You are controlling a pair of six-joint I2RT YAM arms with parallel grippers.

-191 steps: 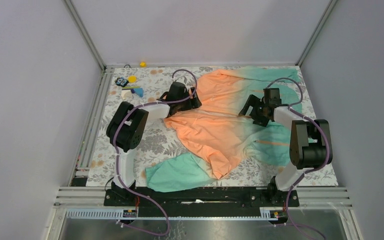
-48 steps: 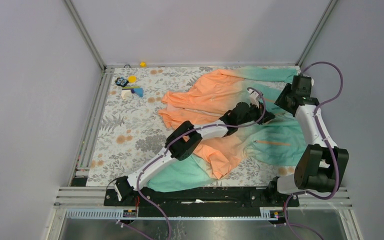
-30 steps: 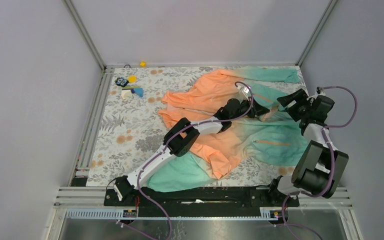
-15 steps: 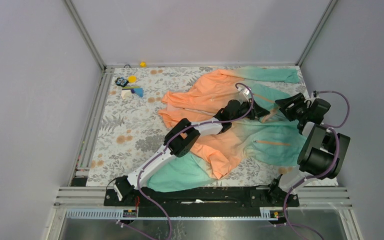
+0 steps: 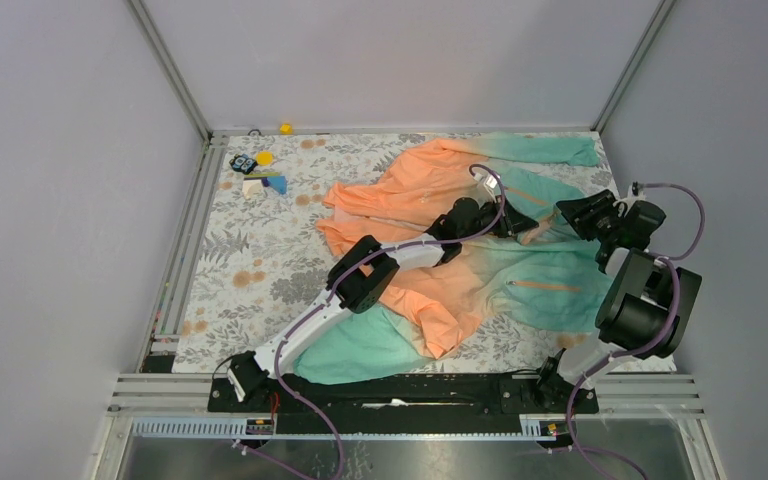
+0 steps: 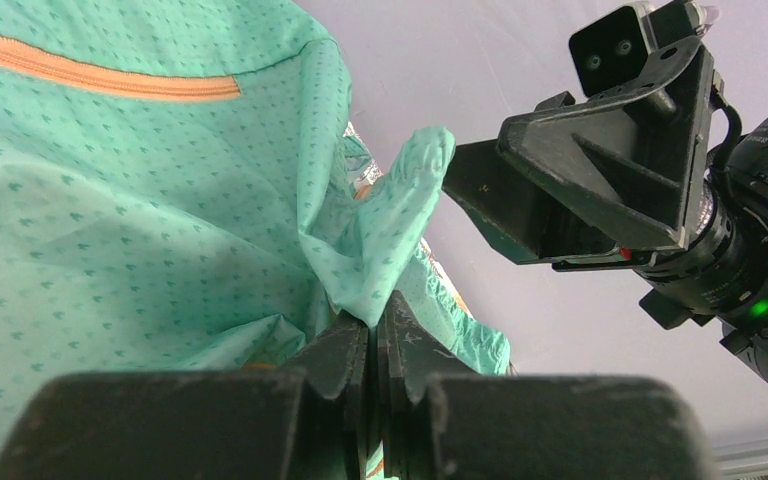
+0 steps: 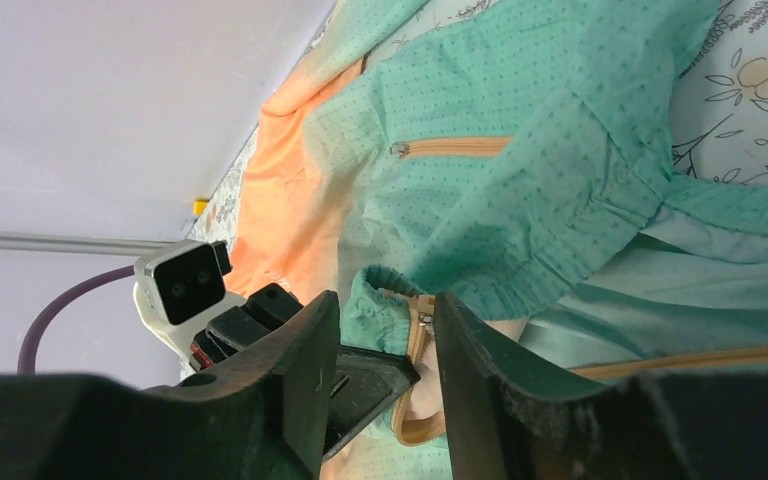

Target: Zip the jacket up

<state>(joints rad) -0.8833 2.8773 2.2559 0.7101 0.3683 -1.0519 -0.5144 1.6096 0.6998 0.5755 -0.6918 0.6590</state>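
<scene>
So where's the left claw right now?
Top view: right of centre, over the jacket. The left claw is shut on a teal fold of it, and the right claw sits just to its right, jaws apart.

Six seconds back my left gripper [image 5: 522, 224] sat at the orange hood side. It has since reached across to the right and now pinches a lifted teal hem fold [image 6: 385, 235]. The right gripper [image 5: 572, 212] swung out to the far right edge, then turned back toward that fold, and I see its jaws narrower than a second ago. The jacket [image 5: 430, 262] lies flatter at its hood end.
</scene>
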